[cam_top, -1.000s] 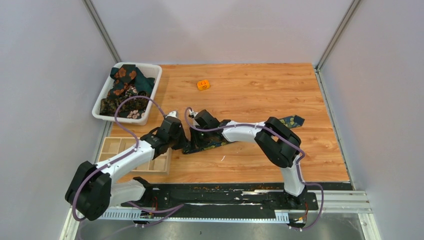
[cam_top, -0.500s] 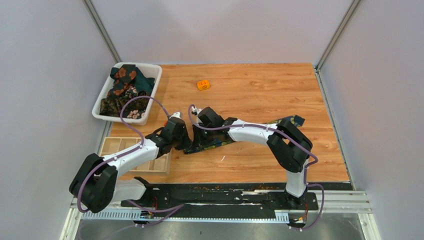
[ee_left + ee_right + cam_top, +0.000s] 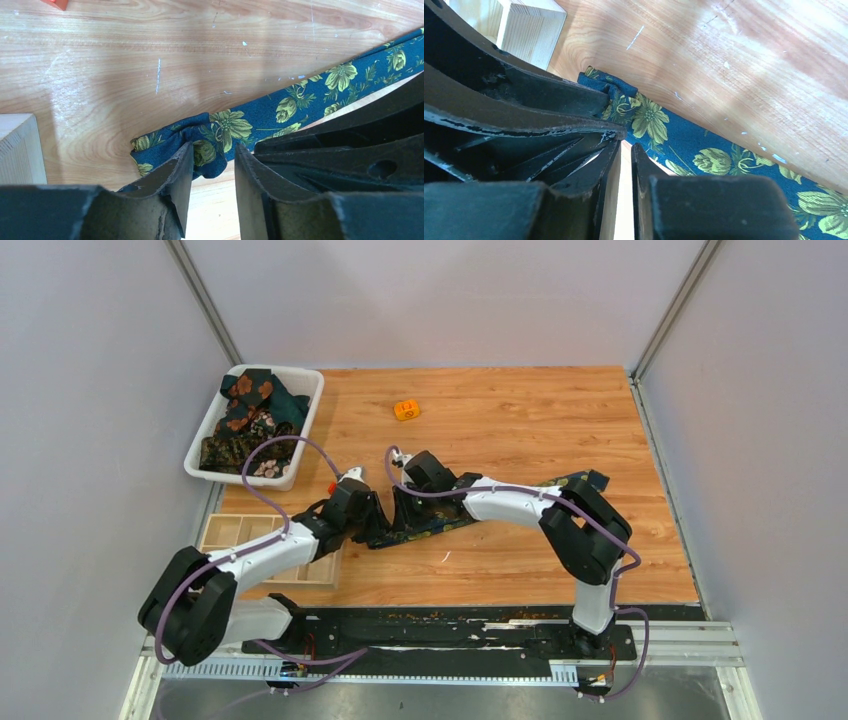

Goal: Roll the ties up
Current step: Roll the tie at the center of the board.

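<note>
The left gripper (image 3: 214,152) stands part open astride the navy tie's (image 3: 300,102) bunched end, seen only by the wrists. The right gripper (image 3: 625,146) is barely ajar and empty at its edge. From above, the arms cover most of it. A wooden tray (image 3: 235,530) sits left. Farther back are a bin (image 3: 208,425) of ties (image 3: 250,415) and an orange piece (image 3: 406,410).

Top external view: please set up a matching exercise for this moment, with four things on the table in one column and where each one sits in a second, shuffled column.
Things
1. navy tie
2. white bin
3. orange piece
4. wooden tray

Places
A. alone at the far middle of the table
B. far left corner, holding dark floral ties
C. near left edge, divided into compartments
D. lying lengthwise across the middle, one end folded over

Pairs: 1-D, 2-B, 3-A, 4-C
</note>
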